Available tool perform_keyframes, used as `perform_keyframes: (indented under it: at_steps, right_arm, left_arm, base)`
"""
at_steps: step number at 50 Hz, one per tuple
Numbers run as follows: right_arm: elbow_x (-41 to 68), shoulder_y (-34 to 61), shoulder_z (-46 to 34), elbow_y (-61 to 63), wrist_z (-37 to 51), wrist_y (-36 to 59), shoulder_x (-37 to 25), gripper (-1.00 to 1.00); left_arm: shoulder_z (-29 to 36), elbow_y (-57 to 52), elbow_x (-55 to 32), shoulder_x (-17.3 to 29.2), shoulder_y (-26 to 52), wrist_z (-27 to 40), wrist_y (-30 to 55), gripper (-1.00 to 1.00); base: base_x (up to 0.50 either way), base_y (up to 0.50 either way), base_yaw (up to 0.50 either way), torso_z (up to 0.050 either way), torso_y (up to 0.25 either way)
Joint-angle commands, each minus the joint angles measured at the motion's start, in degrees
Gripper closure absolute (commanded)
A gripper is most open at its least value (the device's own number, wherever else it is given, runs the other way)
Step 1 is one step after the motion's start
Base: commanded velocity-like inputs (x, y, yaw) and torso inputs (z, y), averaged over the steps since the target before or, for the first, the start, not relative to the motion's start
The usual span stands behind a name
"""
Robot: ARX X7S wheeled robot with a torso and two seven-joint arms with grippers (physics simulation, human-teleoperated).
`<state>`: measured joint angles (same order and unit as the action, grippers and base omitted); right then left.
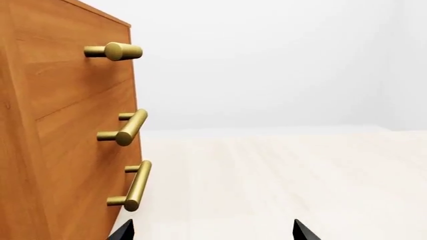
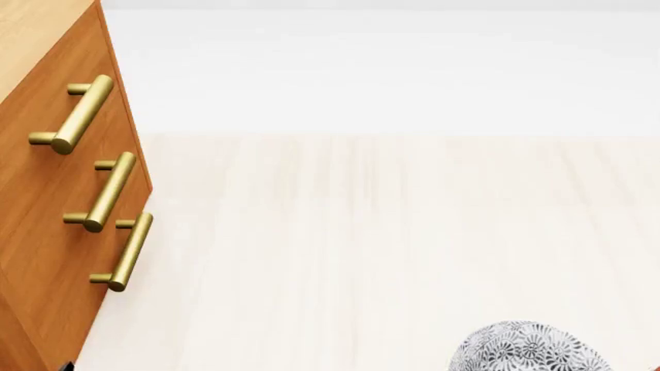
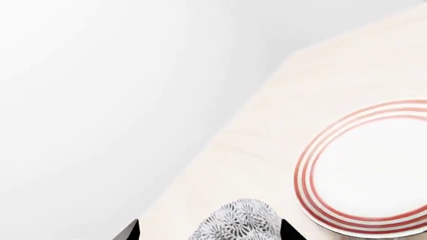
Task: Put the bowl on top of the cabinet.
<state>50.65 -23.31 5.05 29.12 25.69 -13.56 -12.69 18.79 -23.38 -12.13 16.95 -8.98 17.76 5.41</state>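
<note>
The bowl [image 2: 531, 349], white with a dense grey-blue floral pattern, shows only its domed outer side at the bottom right edge of the head view. In the right wrist view the bowl [image 3: 238, 220] lies between the two dark fingertips of my right gripper [image 3: 209, 232]. It reaches one tip and a gap stays at the other; the jaws stand wide apart. The orange-brown cabinet [image 2: 42, 201] with brass bar handles stands at the left. My left gripper [image 1: 213, 232] is open beside the cabinet [image 1: 60, 140], with nothing between its tips. Only a dark fingertip of my left gripper shows in the head view.
A flat white plate with red rings [image 3: 370, 170] lies on the pale wooden surface [image 3: 267, 135] close beside the bowl. The brass handles [image 1: 130, 185] stick out from the cabinet front near my left gripper. A white wall rises behind.
</note>
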Motion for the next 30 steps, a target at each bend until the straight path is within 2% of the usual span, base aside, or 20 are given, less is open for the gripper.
perform_keyframes:
  at_steps: [1, 23, 30]
  right_arm:
    - [3.49, -0.16, 2.49, -0.66, -0.66, -0.30, 0.90, -1.00]
    - [9.16, -0.63, 3.72, -1.90, -0.89, -1.25, 0.42, -1.00]
    - [11.11, 0.74, 2.93, -3.00, 1.24, 1.57, -1.40, -1.00]
  left_arm:
    - [-1.06, -0.21, 0.82, -0.79, -0.01, -0.46, 0.42, -1.00]
    - [-0.79, -0.08, 0.41, -0.49, -0.10, 0.11, 0.01, -1.00]
    - [-0.81, -0.04, 0.21, -0.37, -0.16, 0.28, -0.26, -1.00]
  base:
    - [0.00, 0.00, 0.00, 0.000, 0.000]
    - [0.00, 0.00, 0.00, 0.000, 0.000]
    - [0.00, 0.00, 0.00, 0.000, 0.000]
